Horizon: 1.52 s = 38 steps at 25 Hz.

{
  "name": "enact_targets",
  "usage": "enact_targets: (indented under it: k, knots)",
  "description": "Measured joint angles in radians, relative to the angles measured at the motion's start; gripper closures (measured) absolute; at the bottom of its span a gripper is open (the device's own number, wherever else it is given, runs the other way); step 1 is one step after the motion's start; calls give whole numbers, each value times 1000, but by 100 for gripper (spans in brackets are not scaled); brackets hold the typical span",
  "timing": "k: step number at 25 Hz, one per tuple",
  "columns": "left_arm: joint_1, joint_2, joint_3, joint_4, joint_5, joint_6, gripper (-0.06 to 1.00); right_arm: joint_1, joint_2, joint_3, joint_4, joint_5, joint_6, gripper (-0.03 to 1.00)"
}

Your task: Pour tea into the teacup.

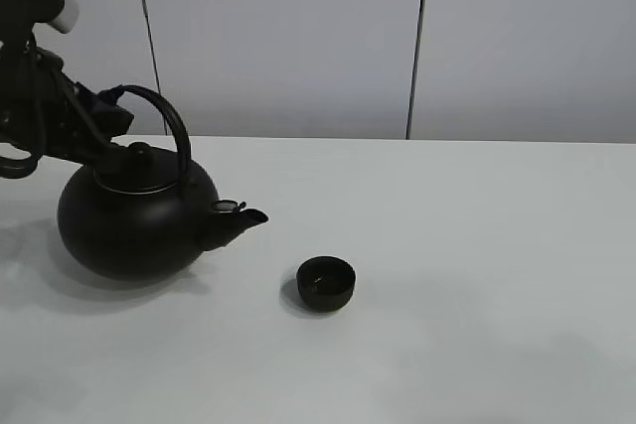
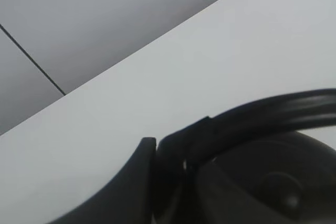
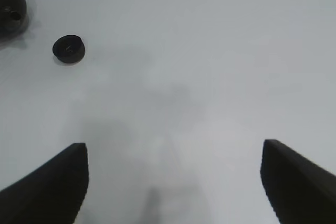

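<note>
Teacup (image 1: 326, 282) is sitting on the table (image 1: 477, 245) at four o'clock from the kettle (image 1: 134, 220), near its spout, with the left gripper (image 1: 111, 121) holding the handle, while the right gripper (image 3: 175, 150) is hovering with jaws spread, well apart from both.

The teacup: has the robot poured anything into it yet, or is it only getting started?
Early stage. Done: the left fingers hold the kettle's handle. In hand: nothing is pouring; the kettle is held upright just above the table, its spout aimed towards the teacup, apart from it. Left: bringing the kettle to the teacup, tilting and pouring. The right fingers hang open, holding nothing.
</note>
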Motion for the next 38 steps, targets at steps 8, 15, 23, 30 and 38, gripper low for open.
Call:
enact_targets:
  k: [8, 15, 23, 30, 38]
  knots:
    - [-86, 0, -74, -26, 110, 70, 84, 0, 0, 0, 0, 1, 0, 36]
    - [-89, 0, -103, -59, 122, 87, 84, 0, 0, 0, 0, 1, -1, 36]
    - [-89, 0, -103, -62, 127, 90, 84, 0, 0, 0, 0, 1, -1, 36]
    - [-89, 0, -103, -64, 140, 91, 84, 0, 0, 0, 0, 2, -1, 36]
    - [-89, 0, -103, -64, 144, 91, 84, 0, 0, 0, 0, 2, -1, 36]
